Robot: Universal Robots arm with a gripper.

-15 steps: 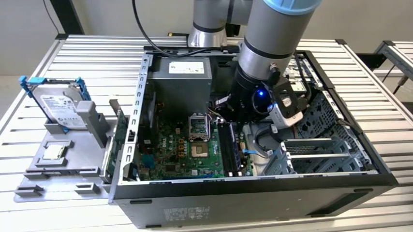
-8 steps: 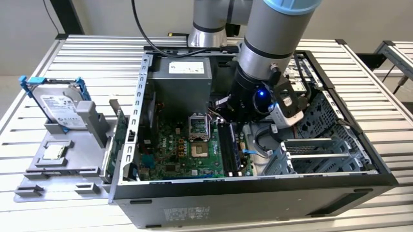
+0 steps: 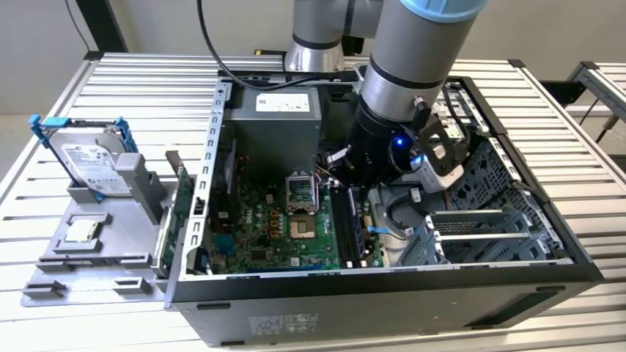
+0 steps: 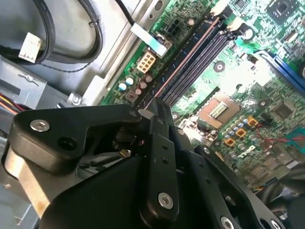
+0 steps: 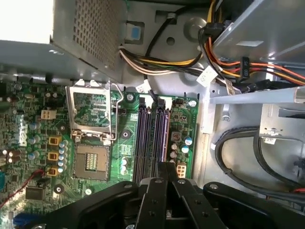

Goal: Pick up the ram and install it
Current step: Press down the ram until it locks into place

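The ram point(image 4: 183, 62) shows edge-on as a thin brownish strip standing along one of the dark memory slots point(image 5: 143, 138) on the green motherboard point(image 3: 259, 227). In both wrist views my gripper point(image 4: 151, 109) has its black fingers pressed close together on the near end of that strip. The same ram point(image 5: 163, 136) runs from my gripper point(image 5: 167, 166) towards the slot's far latch. In the exterior view the arm's wrist point(image 3: 377, 147) reaches down into the open computer case point(image 3: 391, 301), right over the slots.
The empty processor socket point(image 5: 90, 129) lies beside the slots. The power supply point(image 3: 278, 117) and cable bundles point(image 5: 224, 52) crowd the case's back. A drive cage point(image 3: 489, 227) stands on the exterior view's right. Outside, a silver hard drive point(image 3: 93, 158) rests on a grey holder.
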